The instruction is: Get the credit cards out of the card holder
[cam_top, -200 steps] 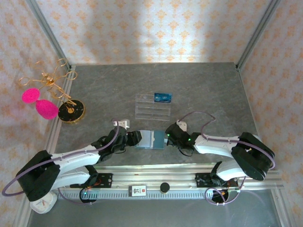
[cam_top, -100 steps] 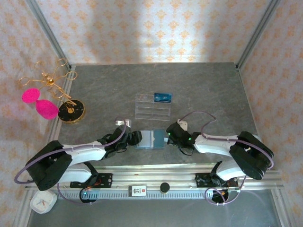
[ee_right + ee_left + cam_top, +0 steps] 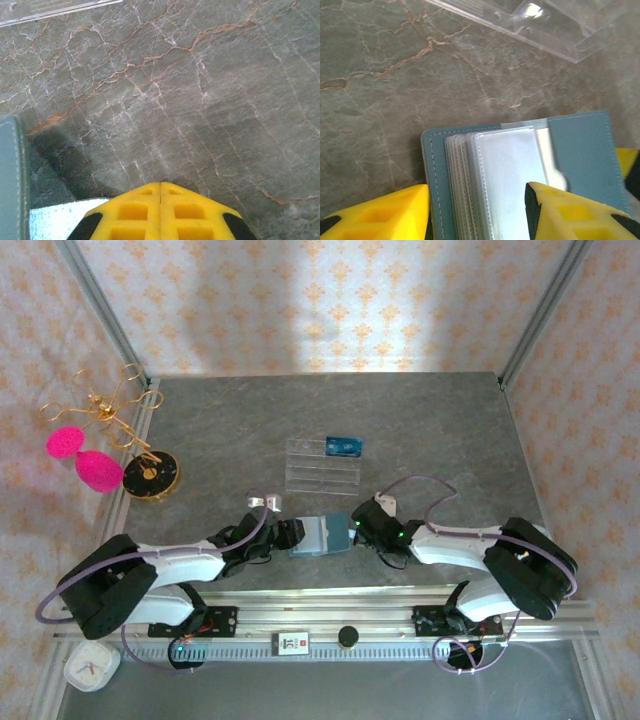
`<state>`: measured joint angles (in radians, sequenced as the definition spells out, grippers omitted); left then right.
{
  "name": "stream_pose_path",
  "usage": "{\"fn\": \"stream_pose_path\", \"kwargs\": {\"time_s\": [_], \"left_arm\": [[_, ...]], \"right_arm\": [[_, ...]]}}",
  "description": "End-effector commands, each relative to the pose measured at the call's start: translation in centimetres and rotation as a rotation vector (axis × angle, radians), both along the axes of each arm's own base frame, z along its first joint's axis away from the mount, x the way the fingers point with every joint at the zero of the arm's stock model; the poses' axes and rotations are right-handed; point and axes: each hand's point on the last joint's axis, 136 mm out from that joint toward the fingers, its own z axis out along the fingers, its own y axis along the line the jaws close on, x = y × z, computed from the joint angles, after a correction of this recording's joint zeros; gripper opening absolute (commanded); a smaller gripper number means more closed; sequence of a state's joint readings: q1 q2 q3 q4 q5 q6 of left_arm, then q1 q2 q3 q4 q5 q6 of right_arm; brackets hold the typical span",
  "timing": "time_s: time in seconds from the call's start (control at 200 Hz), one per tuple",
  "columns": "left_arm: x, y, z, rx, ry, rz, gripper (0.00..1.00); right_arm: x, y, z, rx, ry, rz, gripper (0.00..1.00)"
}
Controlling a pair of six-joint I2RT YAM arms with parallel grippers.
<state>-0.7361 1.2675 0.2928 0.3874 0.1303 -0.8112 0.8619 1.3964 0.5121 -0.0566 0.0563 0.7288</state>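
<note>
While your top view places the open card holder (image 3: 322, 536) at lower centre between both arms, the left wrist view adds its clear sleeves. The left gripper (image 3: 476, 192) straddles them, and you cannot tell whether it pinches. Your right gripper (image 3: 160, 184) is clenched.

Fixed overhead from the near edge, wrist views close, looking down, sharing card holder (image 3: 580, 150)

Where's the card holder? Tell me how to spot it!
Find the grey table: near its front edge the left arm and right arm reach toward each other. The card holder lies between their tips, nearer the front than the clear stand. It's the square teal thing, not see-through like the stand.
</note>
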Motion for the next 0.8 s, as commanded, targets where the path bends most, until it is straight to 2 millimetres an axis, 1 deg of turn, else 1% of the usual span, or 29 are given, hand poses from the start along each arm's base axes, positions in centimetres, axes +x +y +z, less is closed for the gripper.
{"fn": "stream_pose_path", "kwargs": {"time_s": [0.0, 0.1, 0.215, 0.28, 0.38, 0.465, 0.631, 0.716, 0.796], "left_arm": [[-0.1, -0.7, 1.4, -0.07, -0.026, -0.003, 0.5], [-0.3, -1.1, 1.9, -0.128, -0.034, -0.009, 0.48], [-0.4, -1.3, 1.5, -0.123, -0.021, -0.015, 0.38], [-0.5, -1.3, 1.4, -0.121, -0.018, -0.017, 0.33], [-0.5, -1.0, 1.5, -0.117, -0.023, -0.009, 0.31], [-0.5, -1.1, 1.9, -0.14, -0.034, -0.011, 0.26], [-0.7, -1.9, 1.9, -0.195, -0.022, -0.028, 0.26], [-0.8, -2.2, 2.3, -0.257, -0.03, -0.03, 0.23], [-0.9, -2.5, 2.8, -0.307, -0.04, -0.03, 0.23]], "right_arm": [[-1.1, -1.6, -2.2, -0.066, 0.05, 0.003, 0.0], [-1.1, -1.4, -2.4, -0.065, 0.057, 0.009, 0.0], [-1.1, -1.2, -2.4, -0.057, 0.064, 0.007, 0.0], [-1.1, -1.0, -2.1, -0.047, 0.061, 0.007, 0.0], [-0.8, -0.6, -1.5, -0.033, 0.051, 0.015, 0.0], [-0.7, -0.4, -1.1, -0.027, 0.047, 0.02, 0.0], [-0.8, 0.1, -1.3, -0.009, 0.06, 0.034, 0.0], [-0.9, 0.6, -1.4, 0.012, 0.067, 0.048, 0.0], [-1.1, 1.0, -1.6, 0.028, 0.078, 0.065, 0.0]]}}
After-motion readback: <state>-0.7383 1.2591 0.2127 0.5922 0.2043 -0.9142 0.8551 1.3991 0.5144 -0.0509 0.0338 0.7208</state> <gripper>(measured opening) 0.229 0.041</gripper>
